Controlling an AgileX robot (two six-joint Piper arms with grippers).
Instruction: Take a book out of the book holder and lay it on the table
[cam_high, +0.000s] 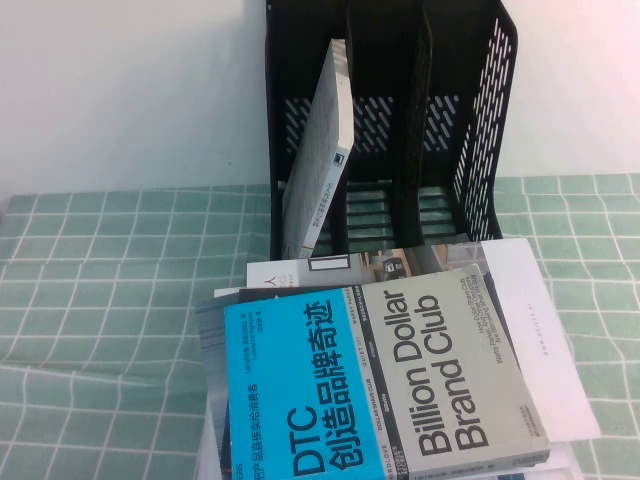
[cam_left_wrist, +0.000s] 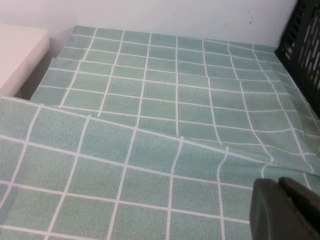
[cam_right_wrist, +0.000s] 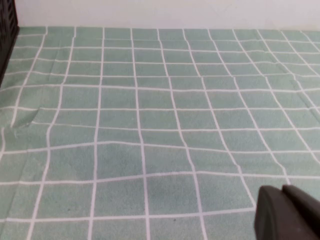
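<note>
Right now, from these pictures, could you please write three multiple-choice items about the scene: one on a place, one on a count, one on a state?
1. In which slot of the book holder is the book?
A. the left slot
B. the middle slot
C. the right slot

2. How many upright slots does the book holder have?
A. two
B. three
C. five

3. How is the book now?
A. lying flat outside the holder
B. leaning inside the holder
C. held up by a gripper

Answers:
1 A: the high view shows its pale cover in the leftmost slot.
2 B: two inner dividers split the holder into three slots.
3 B: it tilts within its slot, while the left gripper and the right gripper are each over the bare table, away from the book.
</note>
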